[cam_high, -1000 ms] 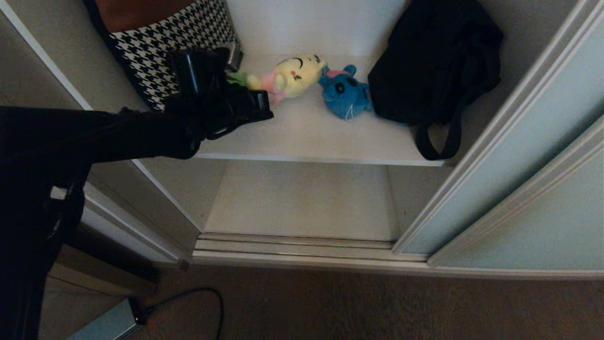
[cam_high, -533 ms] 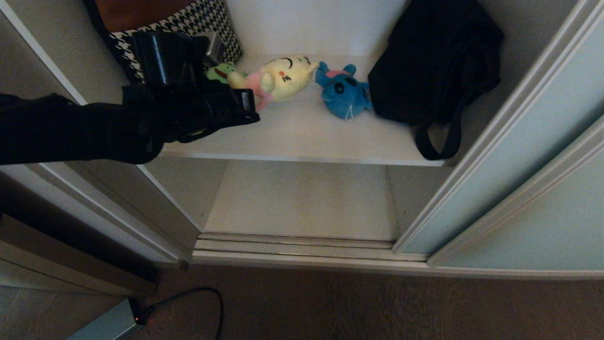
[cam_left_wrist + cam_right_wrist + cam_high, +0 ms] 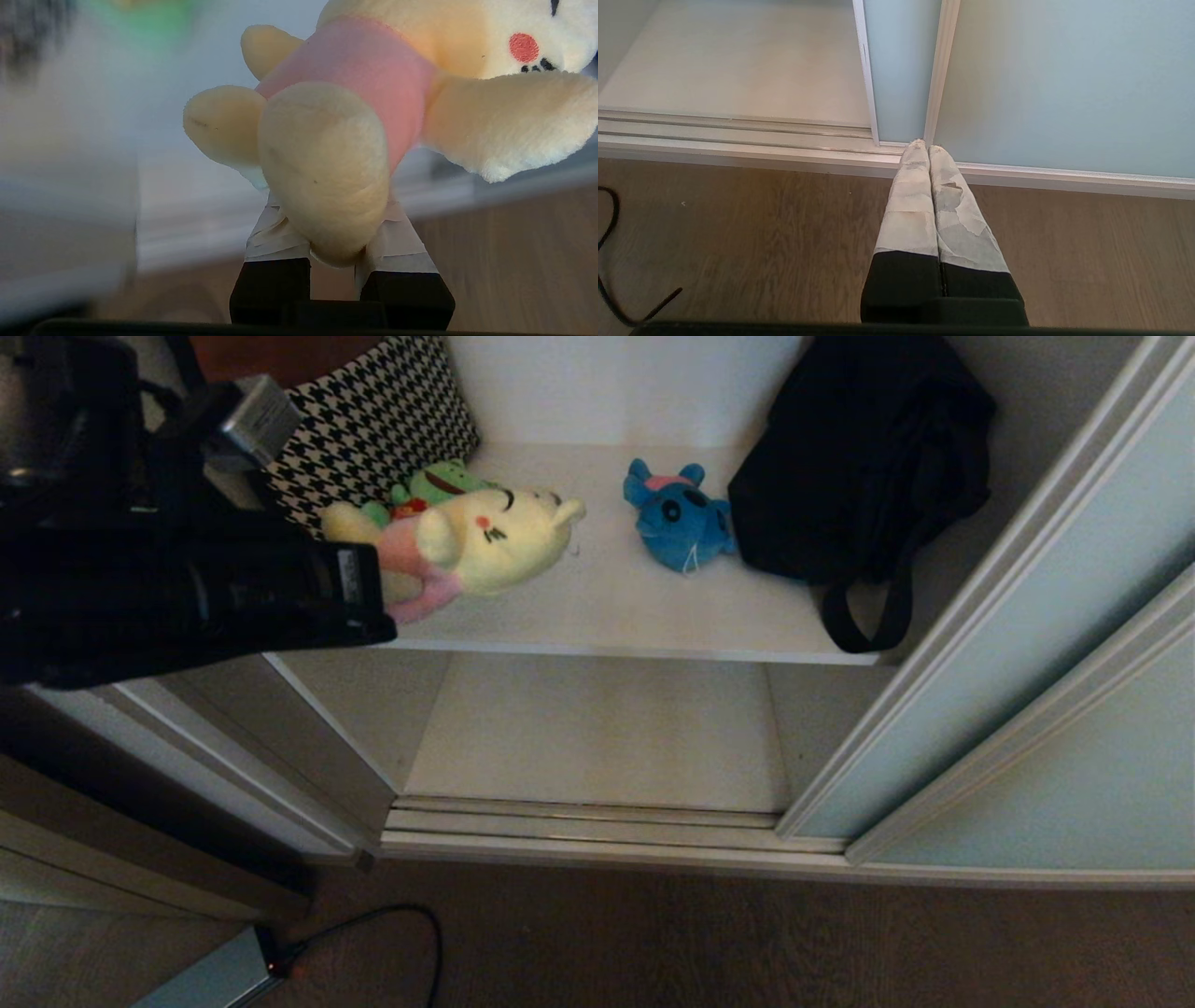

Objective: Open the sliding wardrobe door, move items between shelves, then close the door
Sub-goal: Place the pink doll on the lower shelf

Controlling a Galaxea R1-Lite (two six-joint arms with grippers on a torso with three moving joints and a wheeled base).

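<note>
My left gripper is shut on the leg of the pale yellow plush toy with a pink middle. It holds the toy in the air above the front left corner of the upper shelf. In the left wrist view the taped fingers pinch the plush's foot. The blue plush lies on the upper shelf further back. The lower shelf is bare. The sliding wardrobe door stands slid open to the right. My right gripper hangs shut over the wood floor by the door track.
A black bag fills the shelf's right side, its strap hanging over the front edge. A houndstooth bag and a green plush sit at the back left. A black cable lies on the floor.
My left arm has risen and drawn back to the left, carrying the yellow plush off the shelf and away from the blue one. The green plush now shows behind it.
</note>
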